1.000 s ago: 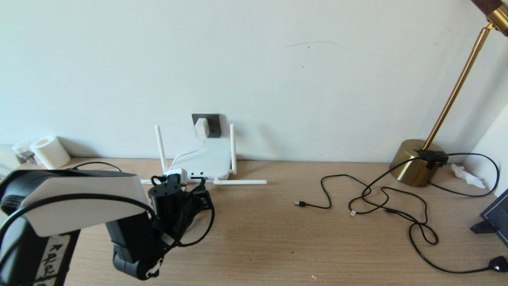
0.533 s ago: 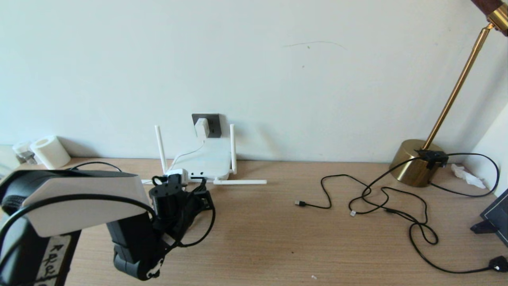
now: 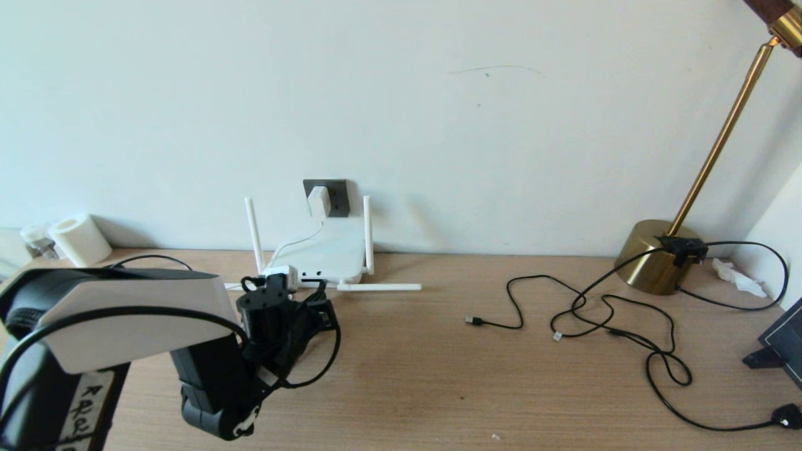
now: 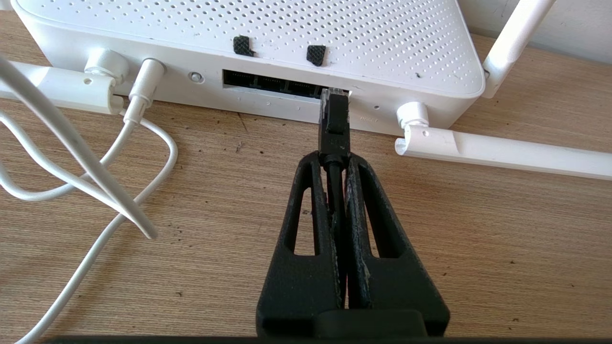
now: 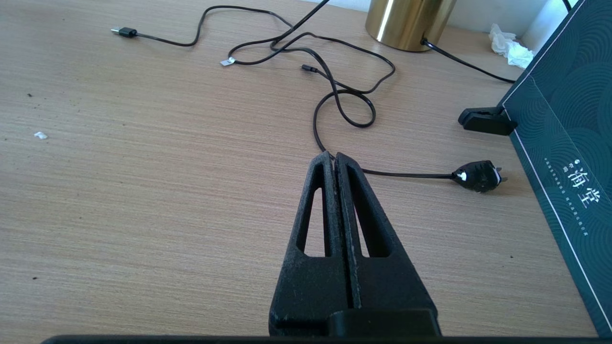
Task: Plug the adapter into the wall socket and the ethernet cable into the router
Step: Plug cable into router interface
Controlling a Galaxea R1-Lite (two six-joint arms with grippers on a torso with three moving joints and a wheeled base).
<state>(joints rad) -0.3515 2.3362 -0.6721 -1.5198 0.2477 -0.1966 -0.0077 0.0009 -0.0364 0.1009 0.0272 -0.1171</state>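
The left gripper [image 4: 333,160] is clamping the ethernet cable [image 4: 333,119] just behind its clear-tipped plug. The plug's long axis is pointing straight at the router [image 4: 382,52], directly beyond the fingertips, with its tip meeting the rightmost port of one port row; full seating cannot be confirmed. The right gripper [image 5: 335,160] is resting closed and empty, well apart to the right. One adapter [image 3: 317,201] is sitting in the one wall socket [image 3: 335,195]. Four antennas are showing.

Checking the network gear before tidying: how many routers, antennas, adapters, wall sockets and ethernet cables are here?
router: 1
antennas: 4
adapter: 1
wall socket: 1
ethernet cable: 1
Total: 8
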